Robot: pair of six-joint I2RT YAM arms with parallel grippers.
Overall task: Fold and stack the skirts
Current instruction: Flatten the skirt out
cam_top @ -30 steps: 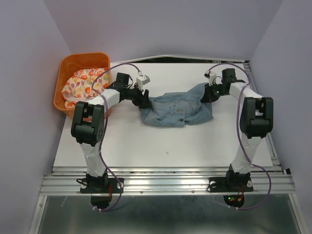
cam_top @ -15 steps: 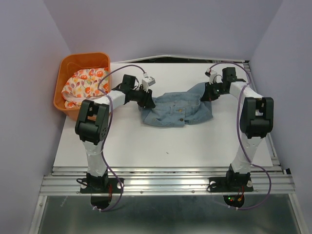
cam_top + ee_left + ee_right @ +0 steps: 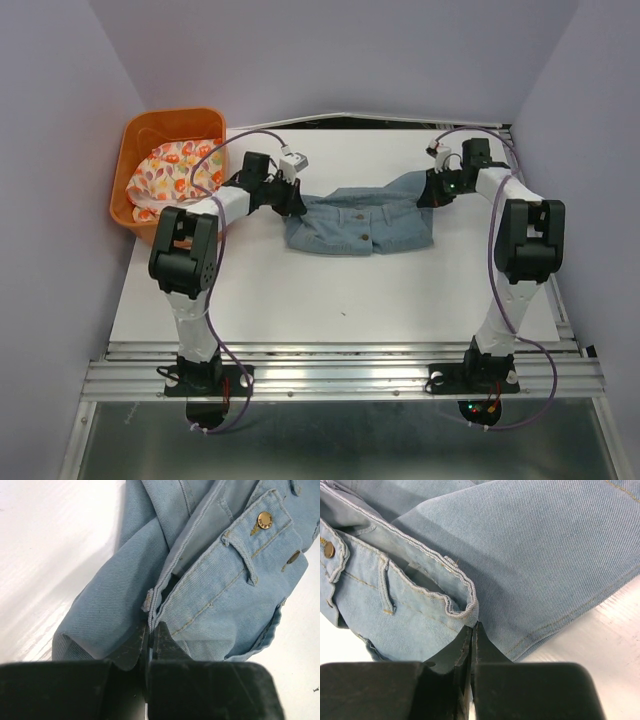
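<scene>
Denim skirt point(image 3: 360, 222) lies on table point(image 3: 330, 290), far-centre, stretched sideways btwn the 2 arms. It's mostly flat w/ a few folds, front up, buttons showing near its middle.

L claw point(image 3: 150, 630) is at skirt's left end. Tips are pressed together w/ only a thin edge of denim btwn them, so it's pinched tight on the seam edge by the waistband, no gap to see. In L wrist view cloth runs up & away from the tips. A brass button point(image 3: 264, 519) sits on the waistband upper right, w/ a belt loop point(image 3: 240, 555) just below-left of it. White table shows at left & bottom right.

R claw point(image 3: 471, 630) is at skirt's far right corner, also closed right down, nipping the rolled corner of the waistband. Cloth bunches just above the tips. In R wrist view a wide plain denim panel fills the upper right, hem stitching running diag. toward bare table at lower right.

Both claws sit low, at cloth level; can't tell if tips touch the table.

Floral skirt point(image 3: 170, 170) is crumpled in basket point(image 3: 135, 215) at table's far-left corner, beside L arm, well apart from the denim one. Skirts not yet stacked
</scene>
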